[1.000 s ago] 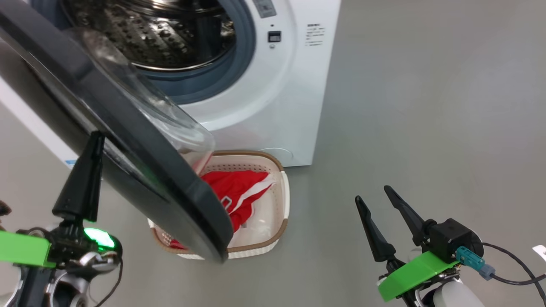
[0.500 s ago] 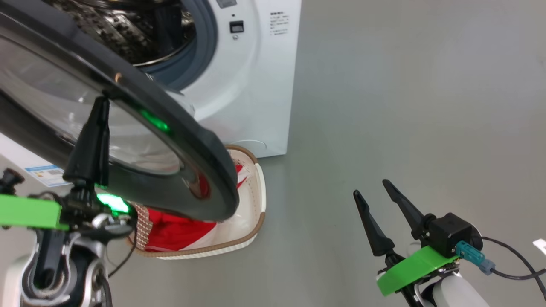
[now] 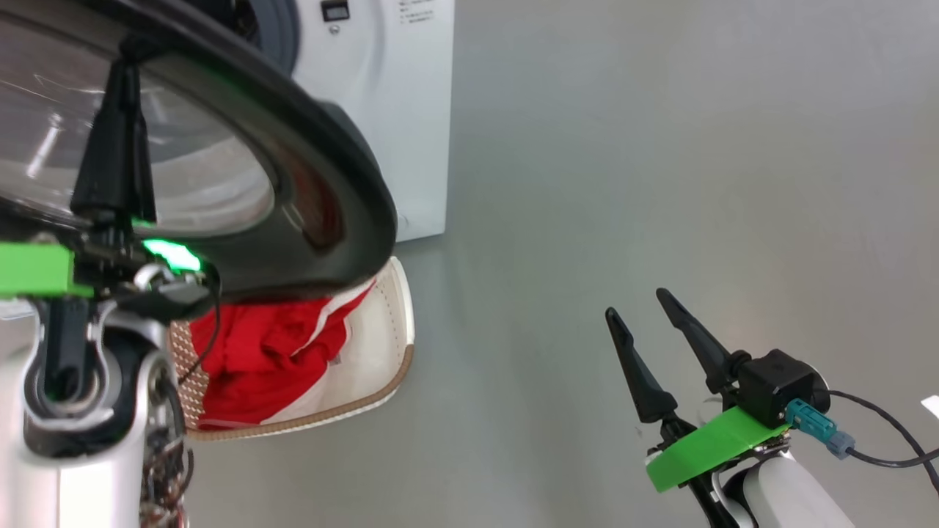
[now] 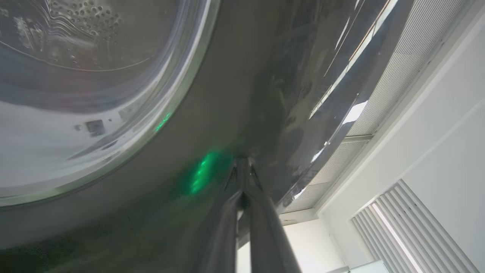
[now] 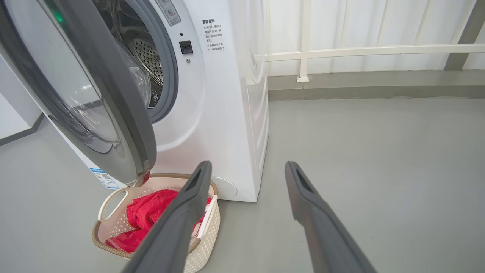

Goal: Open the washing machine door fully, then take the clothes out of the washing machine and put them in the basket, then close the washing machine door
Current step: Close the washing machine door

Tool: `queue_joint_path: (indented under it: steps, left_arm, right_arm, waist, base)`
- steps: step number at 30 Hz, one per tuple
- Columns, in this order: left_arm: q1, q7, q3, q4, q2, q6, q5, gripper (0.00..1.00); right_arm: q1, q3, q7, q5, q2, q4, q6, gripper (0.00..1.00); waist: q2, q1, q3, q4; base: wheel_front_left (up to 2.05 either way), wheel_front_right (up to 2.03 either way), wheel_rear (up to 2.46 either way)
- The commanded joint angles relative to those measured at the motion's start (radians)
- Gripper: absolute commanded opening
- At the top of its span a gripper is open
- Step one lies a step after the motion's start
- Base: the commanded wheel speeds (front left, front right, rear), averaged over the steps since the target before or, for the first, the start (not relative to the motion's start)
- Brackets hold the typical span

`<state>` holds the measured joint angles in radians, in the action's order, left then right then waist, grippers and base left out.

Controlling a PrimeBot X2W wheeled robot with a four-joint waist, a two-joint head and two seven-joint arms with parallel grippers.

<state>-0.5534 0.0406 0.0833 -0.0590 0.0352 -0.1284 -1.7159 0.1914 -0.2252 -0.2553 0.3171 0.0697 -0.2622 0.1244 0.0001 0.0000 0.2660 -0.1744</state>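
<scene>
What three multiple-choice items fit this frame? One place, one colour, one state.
1. Where are the clothes? A drum; B basket; C floor.
2. Basket rim colour? A brown; B blue; C black.
3. State of the right gripper? A shut on fabric; B shut on the door; C open, empty.
Key: 1 B, red fabric lies inside the basket walls. 2 A, a brown woven band tops the cream wall. 3 C, its fingers stand apart over the floor.
</scene>
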Motion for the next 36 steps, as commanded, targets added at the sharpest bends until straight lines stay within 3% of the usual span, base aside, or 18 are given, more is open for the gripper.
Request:
queue_joint_path:
  steps: [1, 21, 27, 28, 29, 30, 31, 36]
  left_arm:
    - [-0.045, -0.006, 0.019, -0.004, 0.022, 0.014, 0.012, 0.00]
    - [-0.296, -0.027, 0.019, 0.209, 0.046, 0.084, 0.051, 0.00]
    - [-0.283, 0.003, -0.001, 0.208, 0.048, 0.101, 0.053, 0.00]
    - [-0.272, 0.009, -0.005, 0.203, 0.048, 0.102, 0.053, 0.08]
    - [-0.259, 0.013, -0.008, 0.195, 0.048, 0.103, 0.055, 0.28]
    - [-0.244, 0.016, -0.011, 0.187, 0.047, 0.103, 0.054, 0.87]
    - [-0.228, 0.020, -0.015, 0.178, 0.047, 0.101, 0.054, 1.00]
    - [-0.162, 0.018, -0.018, 0.142, 0.054, 0.085, 0.070, 1.00]
  right_arm:
    - [0.034, -0.018, -0.006, 0.010, 0.006, 0.028, 0.006, 1.00]
    - [0.080, -0.015, -0.006, 0.012, 0.016, 0.044, 0.006, 1.00]
    - [0.080, -0.009, -0.006, 0.010, 0.015, 0.040, 0.006, 1.00]
    - [0.079, -0.009, -0.006, 0.011, 0.014, 0.038, 0.006, 1.00]
    - [0.078, -0.007, -0.006, 0.011, 0.013, 0.036, 0.006, 1.00]
    - [0.078, -0.006, -0.006, 0.012, 0.013, 0.035, 0.006, 1.00]
    - [0.077, -0.005, -0.006, 0.013, 0.012, 0.034, 0.006, 1.00]
    - [0.073, -0.004, -0.006, 0.016, 0.009, 0.030, 0.006, 1.00]
  waist:
    - [-0.0001, 0.0000, 0.024, -0.020]
    - [-0.0001, 0.0000, 0.126, -0.043]
    - [-0.0001, 0.0000, 0.124, -0.041]
    - [-0.0001, 0.0000, 0.120, -0.040]
    - [-0.0001, 0.0000, 0.115, -0.038]
    - [-0.0001, 0.0000, 0.110, -0.036]
    - [-0.0001, 0.0000, 0.104, -0.033]
    - [-0.0001, 0.0000, 0.077, -0.020]
  base:
    - [0.00, 0.00, 0.00]
    - [0.00, 0.00, 0.00]
    - [0.00, 0.00, 0.00]
    - [0.00, 0.00, 0.00]
    - [0.00, 0.00, 0.00]
    - [0.00, 0.00, 0.00]
    - [0.00, 0.00, 0.00]
    - [0.00, 0.00, 0.00]
